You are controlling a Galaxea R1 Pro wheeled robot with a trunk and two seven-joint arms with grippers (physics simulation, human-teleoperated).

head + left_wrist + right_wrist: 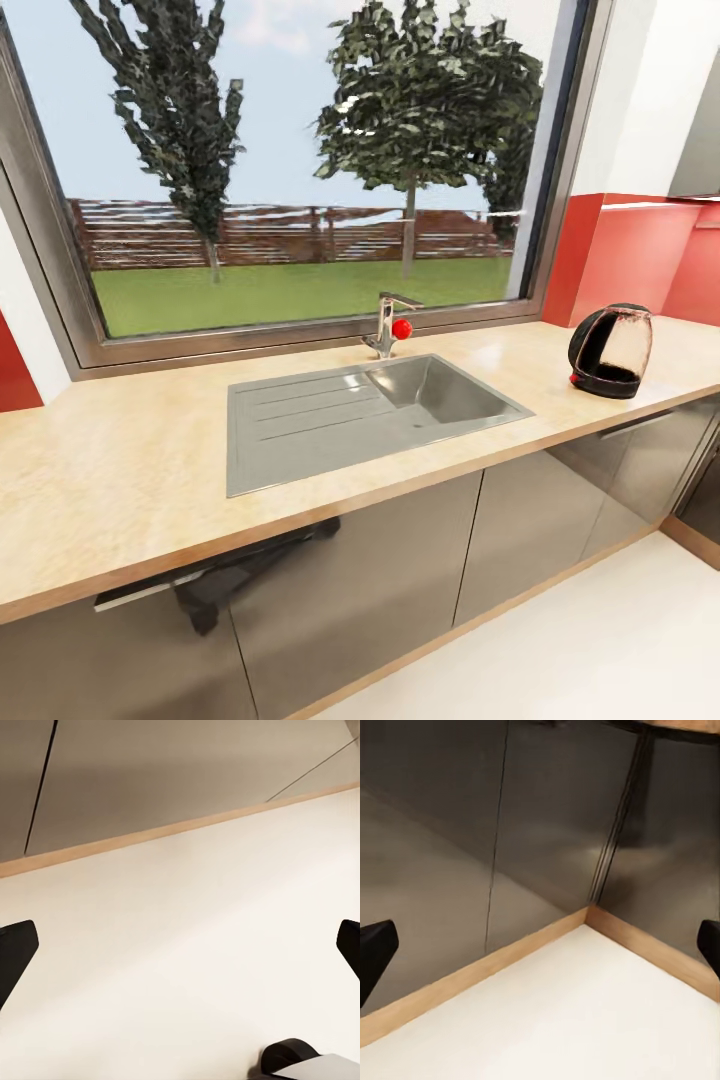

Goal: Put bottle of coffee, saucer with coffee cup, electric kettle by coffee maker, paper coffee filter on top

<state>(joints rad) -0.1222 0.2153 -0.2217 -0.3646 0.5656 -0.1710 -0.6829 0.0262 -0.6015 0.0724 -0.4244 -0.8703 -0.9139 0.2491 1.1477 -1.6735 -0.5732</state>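
My left fingers (15,952) and right fingers (375,949) are spread apart, holding nothing, hanging low over the pale floor (187,945) by the cabinet fronts (547,817). The electric kettle (611,351) stands upright on the surface (120,470), right of the sink (350,415). I judge it rigid, smooth, probably top-heavy; I'd take its handle.

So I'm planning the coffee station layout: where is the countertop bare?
The countertop is bare left of the sink, and also between the sink and the electric kettle. Room is tight behind the sink, where the faucet stands by the window sill.
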